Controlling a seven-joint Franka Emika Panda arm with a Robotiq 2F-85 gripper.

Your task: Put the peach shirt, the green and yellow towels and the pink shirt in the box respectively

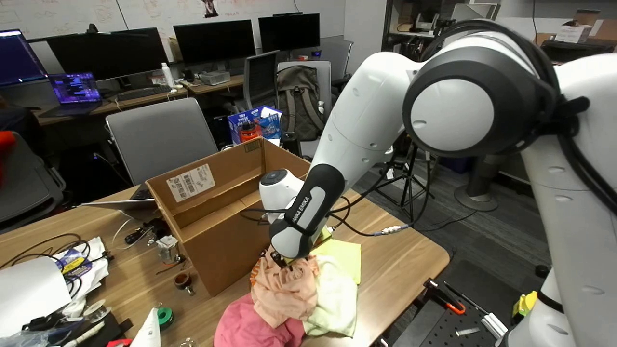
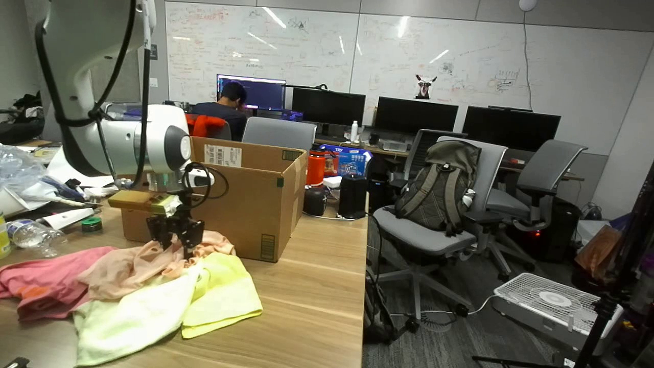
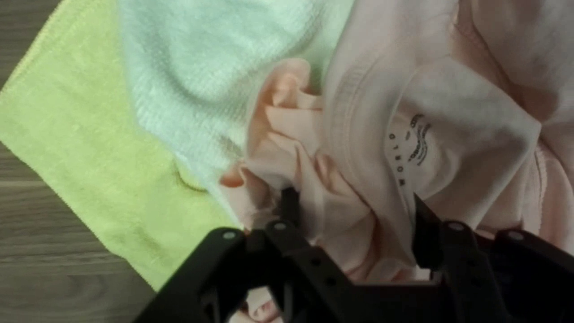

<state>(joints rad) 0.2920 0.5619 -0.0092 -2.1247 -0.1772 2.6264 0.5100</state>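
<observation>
The peach shirt lies crumpled on top of the cloth pile beside the box. My gripper points down into that shirt. In the wrist view the gripper has its fingers well apart, with loose peach shirt folds between them. The left fingertip is sunk into the fabric. The pale green towel and yellow towel spread out next to the shirt, the green partly over the yellow. Partly under the peach shirt is the pink shirt. The box stands upright with its top open.
On the wooden table, cables, a small metal jar, a green spool and papers lie on the box's far side from the towels. An orange bottle and black speakers stand behind the box. A cable loops from the wrist.
</observation>
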